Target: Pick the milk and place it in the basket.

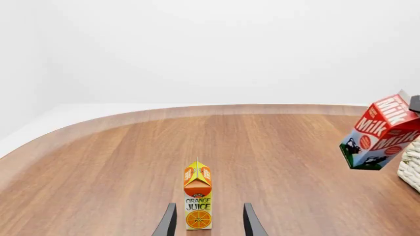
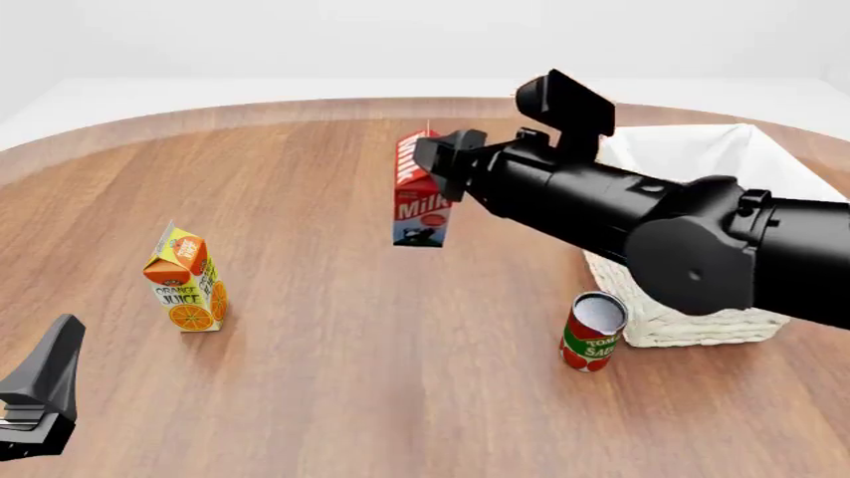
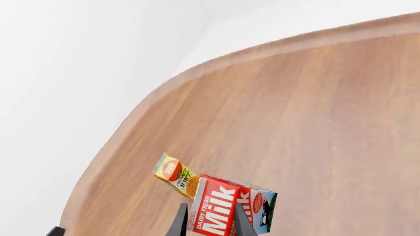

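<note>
The milk, a red carton with a blue-green lower part, hangs in the air above the table, left of the basket. My right gripper is shut on its upper part. In the right wrist view the milk sits between the fingers. In the left wrist view the milk floats tilted beside the basket's woven edge. My left gripper is open and empty at the near left of the table; it also shows in the left wrist view.
An orange juice carton stands on the left of the table, straight ahead of the left gripper's fingers. A red-green can stands just in front of the basket's near left corner. The table's curved far edge runs behind.
</note>
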Controlling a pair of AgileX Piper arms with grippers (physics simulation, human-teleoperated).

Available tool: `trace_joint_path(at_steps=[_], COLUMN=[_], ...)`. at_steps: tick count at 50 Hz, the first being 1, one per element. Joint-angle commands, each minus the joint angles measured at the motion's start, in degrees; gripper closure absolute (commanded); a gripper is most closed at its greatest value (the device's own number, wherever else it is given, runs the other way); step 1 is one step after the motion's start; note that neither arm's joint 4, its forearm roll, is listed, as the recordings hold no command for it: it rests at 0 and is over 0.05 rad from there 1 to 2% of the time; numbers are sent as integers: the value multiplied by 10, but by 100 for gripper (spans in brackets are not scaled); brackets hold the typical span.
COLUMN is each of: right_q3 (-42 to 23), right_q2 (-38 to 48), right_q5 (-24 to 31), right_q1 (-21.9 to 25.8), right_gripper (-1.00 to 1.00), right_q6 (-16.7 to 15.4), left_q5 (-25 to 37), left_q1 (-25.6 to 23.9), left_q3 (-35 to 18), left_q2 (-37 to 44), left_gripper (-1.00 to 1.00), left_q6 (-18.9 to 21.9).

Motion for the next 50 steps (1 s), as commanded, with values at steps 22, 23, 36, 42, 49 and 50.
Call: trace_joint_path(at_steps=[22,23,36,42,49,50], right_q3=[-39,-40,-36,-43,-46,-46], right_q2=[-145,-152,-184,-199,-222,-222], right_q5=[109,115,127,141,146,147], right_q1=[-101,-108,-150,-179,-223,-223], right_gripper=[100,100,100,100,100,100], right_q6=[-78,-83,-96,-109,-120,-120], left_q5=[0,0,0,0,0,0], left_q1=[0,0,0,0,0,0], left_q3=[0,0,0,0,0,0], left_q2=[0,0,0,0,0,0], left_gripper=[-100,-100,-100,-100,-100,-100], left_q6=[0,0,0,0,0,0])
